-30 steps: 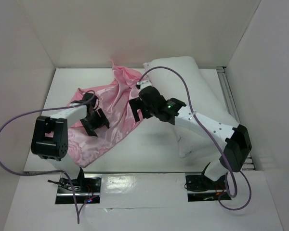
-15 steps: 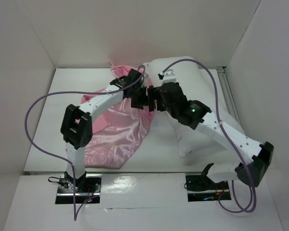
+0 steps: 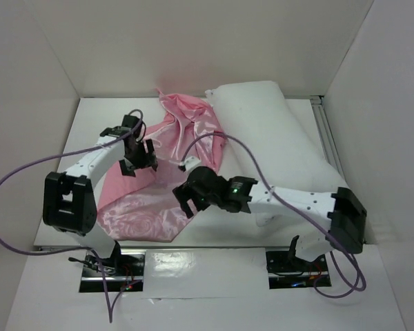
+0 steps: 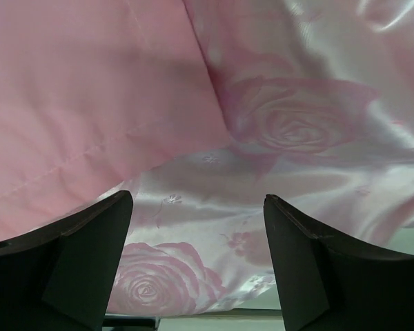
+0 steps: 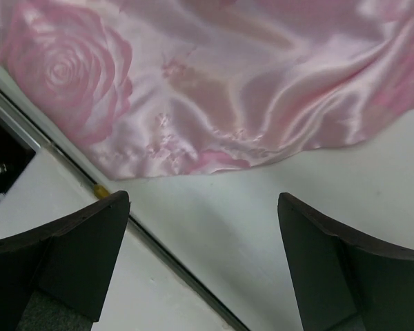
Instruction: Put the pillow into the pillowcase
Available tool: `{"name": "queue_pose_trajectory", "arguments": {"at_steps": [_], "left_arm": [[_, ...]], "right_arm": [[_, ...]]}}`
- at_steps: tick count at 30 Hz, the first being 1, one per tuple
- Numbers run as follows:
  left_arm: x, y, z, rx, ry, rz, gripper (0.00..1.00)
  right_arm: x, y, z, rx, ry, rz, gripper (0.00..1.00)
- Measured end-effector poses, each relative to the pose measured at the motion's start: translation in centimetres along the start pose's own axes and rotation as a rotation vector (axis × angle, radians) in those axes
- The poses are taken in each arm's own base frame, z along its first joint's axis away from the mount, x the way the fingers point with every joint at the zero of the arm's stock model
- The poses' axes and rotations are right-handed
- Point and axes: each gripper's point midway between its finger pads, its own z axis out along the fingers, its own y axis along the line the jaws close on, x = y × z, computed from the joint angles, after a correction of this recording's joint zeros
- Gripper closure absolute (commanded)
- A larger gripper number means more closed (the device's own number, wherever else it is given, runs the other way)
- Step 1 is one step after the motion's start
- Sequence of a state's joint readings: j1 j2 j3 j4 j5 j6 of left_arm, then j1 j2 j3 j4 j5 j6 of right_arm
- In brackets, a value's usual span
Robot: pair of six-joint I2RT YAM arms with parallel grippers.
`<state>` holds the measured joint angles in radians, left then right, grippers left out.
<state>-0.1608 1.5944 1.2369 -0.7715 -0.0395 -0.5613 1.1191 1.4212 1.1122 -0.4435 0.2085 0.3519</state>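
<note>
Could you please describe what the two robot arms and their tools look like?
Both the left arm and the right arm have white tubular links joined by chunky black joint housings. A purple cable loops loosely along each one. The left tool and right tool are black, with two broad wedge-shaped fingers. A small green light glows on the right arm's black wrist housing.

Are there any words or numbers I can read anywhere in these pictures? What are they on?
No text can be read anywhere.
The pillowcase shows only a rose pattern, no letters.
The pillow looks plain white.
The right arm carries a small green light, no writing.
</note>
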Motion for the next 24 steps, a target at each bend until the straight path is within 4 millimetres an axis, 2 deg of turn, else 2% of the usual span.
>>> {"name": "queue_pose_trajectory", "arguments": {"at_steps": [2,5,14,17,18,21,23,24], "left_arm": [[1.7,0.3,1.8,-0.046,0.062,0.028,0.1],[2.8,0.4,3.4,-0.108,0.088,0.074,0.1],[3.4,1.3,7.2,-0.301,0.108,0.121,0.23],[2.3,1.6,7.2,-0.348,0.078,0.099,0.33],[2.0,1.7,7.2,-0.361,0.071,0.096,0.43],[1.7,2.0,7.0,-0.393,0.055,0.078,0.56],[1.7,2.2,6.7,-0.407,0.054,0.072,0.72],[1.6,2.2,6.6,-0.407,0.051,0.069,0.84]], "right_arm": [[2.1,1.6,1.4,-0.026,0.063,-0.027,0.05],[3.3,2.3,2.4,-0.04,0.102,-0.024,0.05],[2.9,3.3,2.6,-0.07,0.087,0.012,0.05],[3.0,3.6,2.6,-0.076,0.086,0.014,0.05],[3.0,3.7,2.6,-0.079,0.088,0.013,0.05],[3.4,3.8,2.8,-0.078,0.098,0.009,0.05],[4.0,4.2,3.2,-0.079,0.116,-0.006,0.04],[4.4,4.5,3.5,-0.08,0.127,-0.022,0.02]]}}
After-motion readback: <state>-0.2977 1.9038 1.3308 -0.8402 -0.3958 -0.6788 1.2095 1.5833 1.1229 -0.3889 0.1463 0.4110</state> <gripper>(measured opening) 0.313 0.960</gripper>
